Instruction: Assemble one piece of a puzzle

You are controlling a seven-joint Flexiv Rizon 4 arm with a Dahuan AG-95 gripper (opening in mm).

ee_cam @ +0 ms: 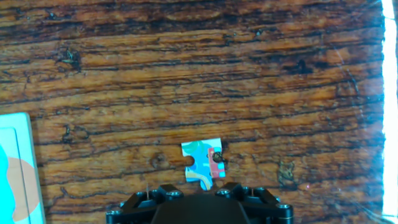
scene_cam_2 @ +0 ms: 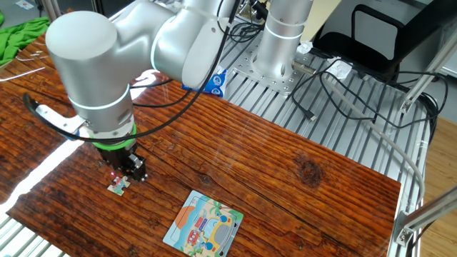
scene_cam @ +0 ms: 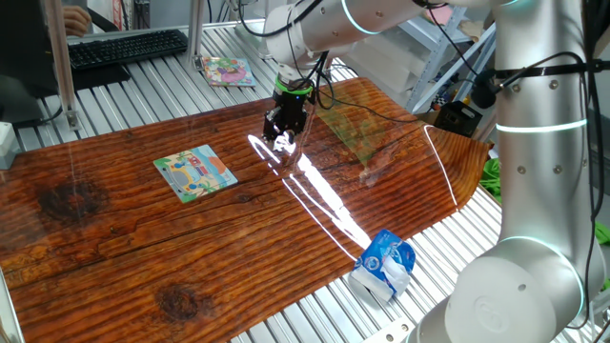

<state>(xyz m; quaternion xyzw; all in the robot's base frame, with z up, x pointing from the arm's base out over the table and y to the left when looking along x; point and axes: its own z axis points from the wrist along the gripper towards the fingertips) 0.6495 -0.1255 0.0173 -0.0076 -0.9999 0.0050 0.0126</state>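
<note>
The puzzle board point(scene_cam: 194, 172) lies flat on the wooden table, left of my gripper, with its cartoon picture in blue, green and orange facing up. It also shows in the other fixed view point(scene_cam_2: 203, 223), and its pale rim shows at the hand view's left edge point(ee_cam: 18, 168). A loose puzzle piece point(ee_cam: 203, 163) lies on the wood just under and ahead of my gripper point(ee_cam: 199, 196); it also shows in the other fixed view point(scene_cam_2: 118, 187). My gripper point(scene_cam: 284, 131) hangs low over the piece, pointing down, with its jaws slightly apart. The piece's near edge is just ahead of the gripper.
A pink-and-green picture board point(scene_cam: 227, 70) lies on the metal slats at the back. A blue-and-white crumpled pack point(scene_cam: 385, 265) sits at the table's front right edge. A keyboard point(scene_cam: 129, 47) is at the far left. Bright glare streaks cross the wood point(scene_cam: 315, 186).
</note>
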